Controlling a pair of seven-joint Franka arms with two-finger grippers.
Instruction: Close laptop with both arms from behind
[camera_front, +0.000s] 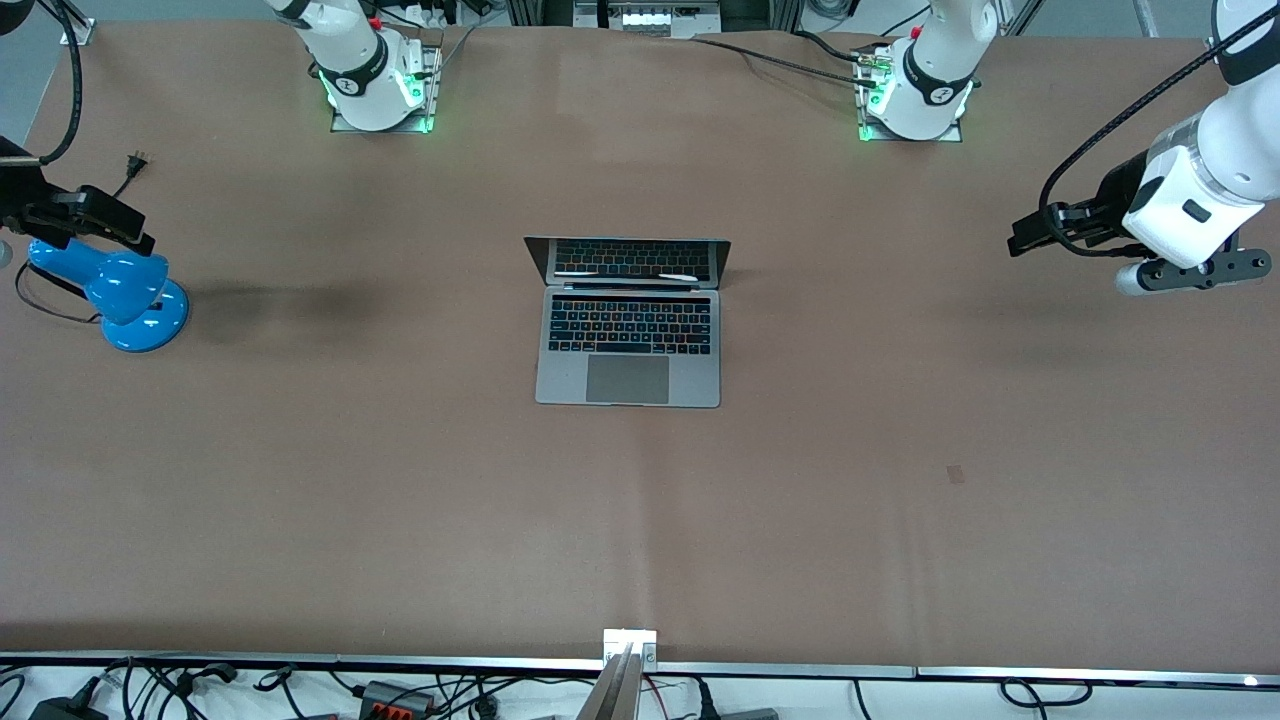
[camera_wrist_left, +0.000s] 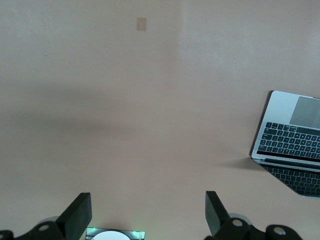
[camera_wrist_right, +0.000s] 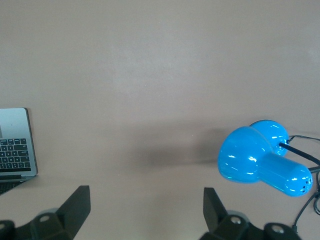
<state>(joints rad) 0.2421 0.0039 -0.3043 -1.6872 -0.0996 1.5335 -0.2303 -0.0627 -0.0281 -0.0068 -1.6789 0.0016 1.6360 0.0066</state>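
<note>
Open laptop (camera_front: 628, 322) mid-worktop (camera_front: 900, 500).
Left gripper (camera_wrist_left: 147, 215) and right gripper (camera_wrist_right: 145, 212) hover at their own ends, fingers wide apart, empty; blue lamp (camera_front: 120, 290) under the right.

We see our left gripper (camera_wrist_left: 147, 215) with its fingers (camera_wrist_left: 80, 212) spread wide over bare brown table (camera_wrist_left: 125, 100). The open laptop (camera_wrist_left: 292, 140) sits well apart, keyboard and trackpad showing, far from a small tan patch (camera_wrist_left: 141, 23).
</note>
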